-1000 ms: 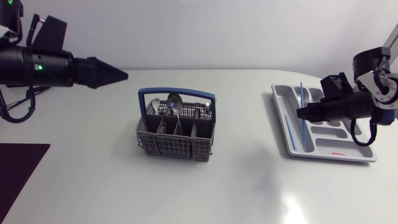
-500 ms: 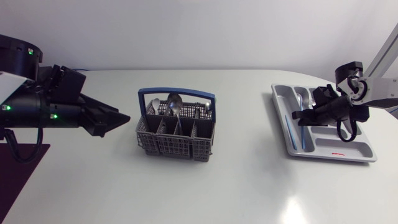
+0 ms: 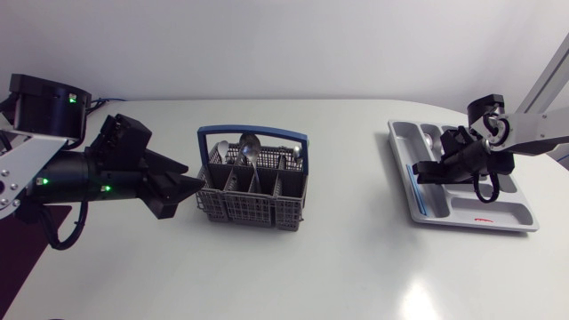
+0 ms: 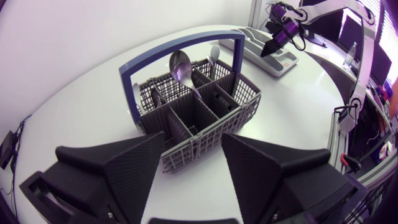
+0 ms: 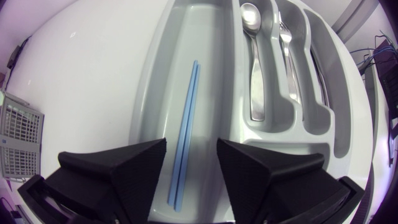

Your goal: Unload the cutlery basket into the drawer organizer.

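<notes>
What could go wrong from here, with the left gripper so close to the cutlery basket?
The open left gripper hangs beside the cutlery basket; going forward it may shove or tip it rather than reach a spoon. The blue handle arches over the spoons, so a lifted one might snag. The open right gripper hangs just over the blue chopsticks in the drawer organizer and might knock them.

The blue handle [image 3: 253, 132] arches across the basket [image 3: 252, 203], with spoons [image 3: 250, 143] upright beneath; the table [image 3: 347, 209] lies open between it and the organizer [image 3: 502, 212].
</notes>
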